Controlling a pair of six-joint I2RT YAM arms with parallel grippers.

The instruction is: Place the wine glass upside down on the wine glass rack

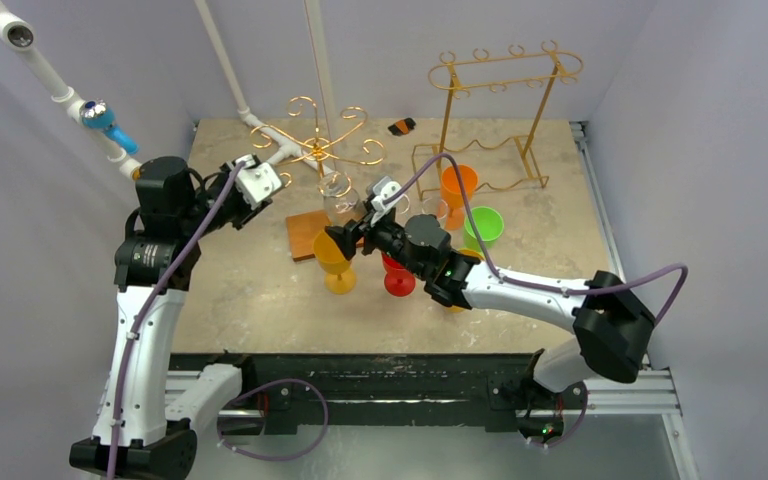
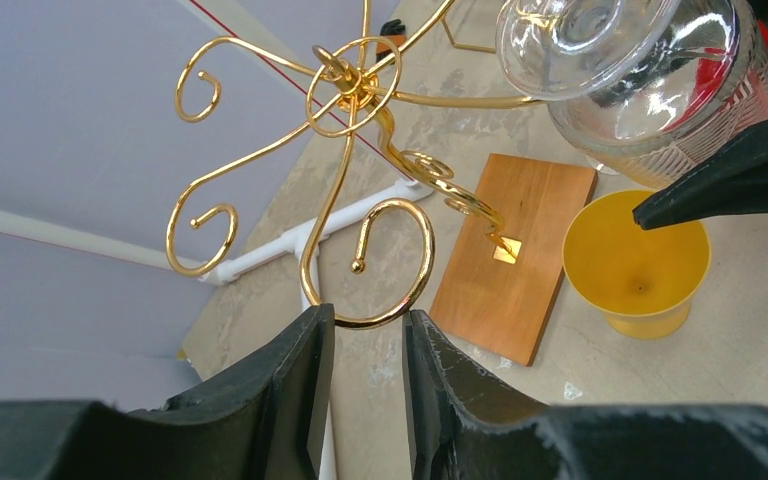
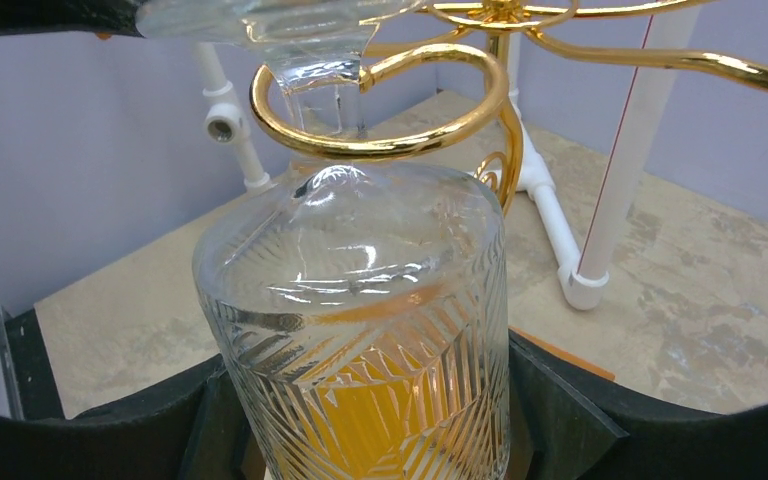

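Observation:
The clear cut-glass wine glass (image 3: 360, 330) is upside down, bowl between my right gripper's (image 3: 360, 420) fingers, which are shut on it. Its stem (image 3: 322, 95) passes through a curled arm (image 3: 390, 145) of the gold wine glass rack (image 1: 320, 140), with its foot (image 3: 260, 15) above the loop. In the top view the glass (image 1: 338, 190) hangs just in front of the rack, above its wooden base (image 1: 308, 235). My left gripper (image 2: 368, 345) is slightly open and empty, its tips just below another rack loop (image 2: 400, 260). The glass also shows in the left wrist view (image 2: 650, 90).
A yellow goblet (image 1: 335, 260) and a red one (image 1: 398, 278) stand close under my right wrist. Orange (image 1: 457, 185) and green (image 1: 483, 225) goblets stand to the right, beside a taller gold rack (image 1: 500, 100). A white pipe (image 1: 260, 130) runs behind the spiral rack.

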